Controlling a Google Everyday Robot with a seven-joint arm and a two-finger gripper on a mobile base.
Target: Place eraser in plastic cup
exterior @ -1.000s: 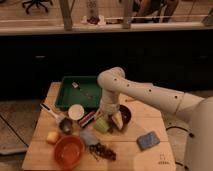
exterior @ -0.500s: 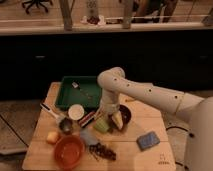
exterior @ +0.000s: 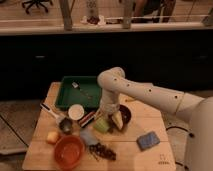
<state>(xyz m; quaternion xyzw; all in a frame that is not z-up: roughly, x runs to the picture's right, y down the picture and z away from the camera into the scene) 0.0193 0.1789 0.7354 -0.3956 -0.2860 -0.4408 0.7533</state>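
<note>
My white arm reaches from the right, and its gripper hangs low over the middle of the wooden table. It sits just above a green object and next to a dark bowl. A white plastic cup stands upright to the gripper's left, in front of the green tray. A small dark bar with a red and white edge, possibly the eraser, lies on the table between the cup and the gripper. I see nothing in the cup.
A metal cup, a yellow item, an orange bowl, a pale blue item and dark grapes crowd the front left. A blue sponge lies front right. A utensil lies in the tray.
</note>
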